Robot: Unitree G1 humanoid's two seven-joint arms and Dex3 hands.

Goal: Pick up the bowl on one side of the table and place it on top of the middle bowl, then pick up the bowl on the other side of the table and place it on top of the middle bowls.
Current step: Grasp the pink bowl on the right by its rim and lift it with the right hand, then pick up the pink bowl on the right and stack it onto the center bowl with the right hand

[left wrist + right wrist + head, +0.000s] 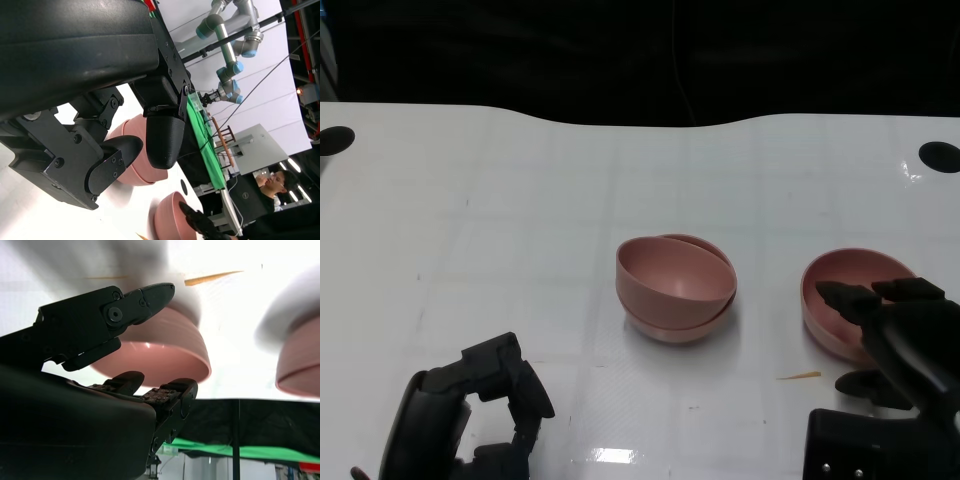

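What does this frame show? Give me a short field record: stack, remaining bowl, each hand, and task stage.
stack: middle stack, one pink bowl sitting tilted in another, at table centre
remaining bowl: right bowl, alone on the white table
left hand: holds nothing, low near the table's front edge
right hand: fingers reaching over the right bowl's rim; grip not yet clear
task stage: first bowl stacked, second not yet lifted

Two bowls (pixel 675 285) sit stacked in the middle of the table (pixel 520 220), the top one tilted in the lower one. A third bowl (pixel 845 290) sits off to their right, well apart. The right hand (pixel 895 335) is at that bowl's near edge, fingers reaching over its rim. The left hand (pixel 470 410) is down at the near left, away from the bowls.
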